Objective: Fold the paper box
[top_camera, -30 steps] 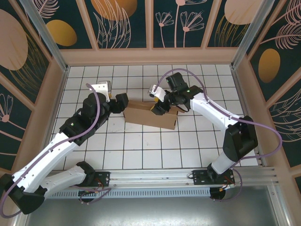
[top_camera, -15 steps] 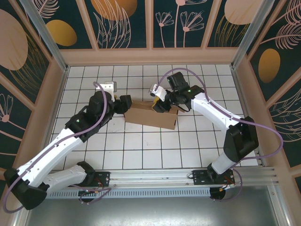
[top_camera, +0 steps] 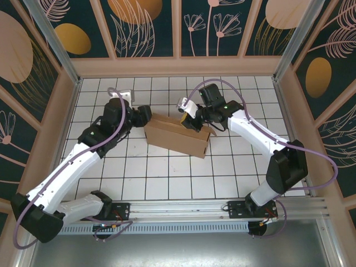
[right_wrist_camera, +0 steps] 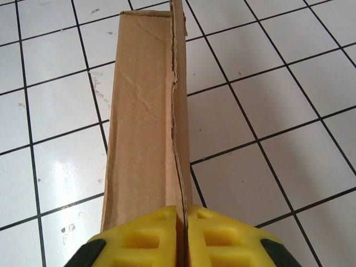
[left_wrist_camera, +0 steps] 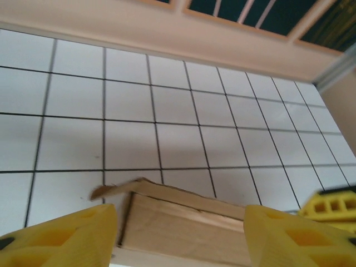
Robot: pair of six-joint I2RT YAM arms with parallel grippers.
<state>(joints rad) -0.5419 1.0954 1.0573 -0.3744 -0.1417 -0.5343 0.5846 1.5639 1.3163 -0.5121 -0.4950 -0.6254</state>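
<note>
Resting on the white tiled table [top_camera: 167, 178] between the two arms, the paper box [top_camera: 175, 139] is seen as a long brown cardboard body. Its raised upper edge is pinched by the right gripper [right_wrist_camera: 182, 222], whose yellow fingers are pressed together on the cardboard. The left gripper [left_wrist_camera: 181, 231] is positioned at the box's left end, jaws spread apart, with the box's end seen between them.

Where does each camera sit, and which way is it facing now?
Top external: above, behind the bases, looking down at the table; both arms, left gripper, right gripper.
Left wrist: high over the tiles, facing the far wall; its fingers flank the paper box.
Right wrist: looking down along the box's raised edge; its fingers pinch it.
Shared: all three show the box.
</note>
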